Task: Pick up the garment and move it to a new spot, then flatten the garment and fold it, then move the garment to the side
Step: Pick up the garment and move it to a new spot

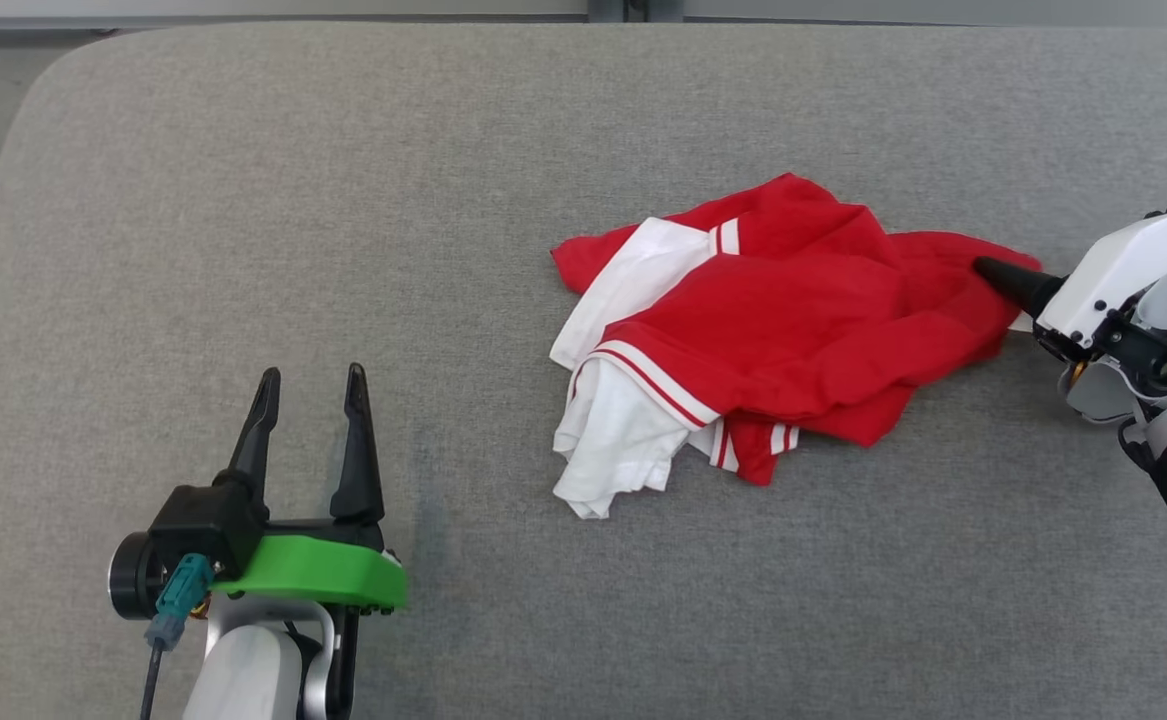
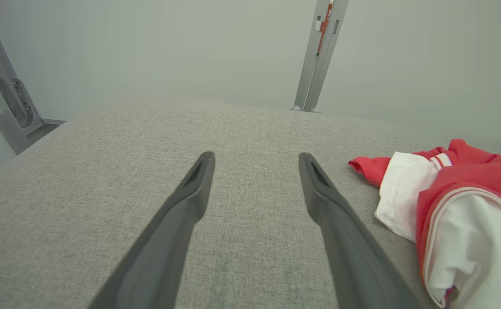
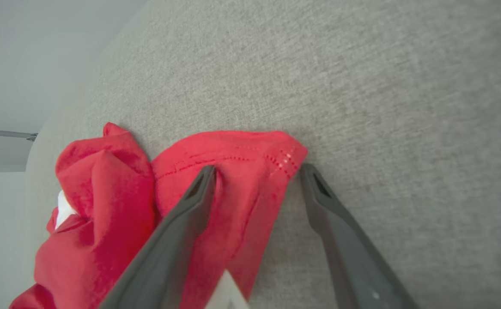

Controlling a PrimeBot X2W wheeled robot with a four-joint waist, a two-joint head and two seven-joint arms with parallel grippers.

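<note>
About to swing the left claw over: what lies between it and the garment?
Nothing but bare grey cushion lies between the left claw and the garment, as the head view shows; the left wrist view agrees.

Grey, woven-cloth worktop (image 1: 243, 250), rounded corner at 10 o'clock. One garment (image 1: 773, 320) lies on it: red with white panels and striped trim, crumpled in a heap, just off centre toward 3 o'clock.
</note>
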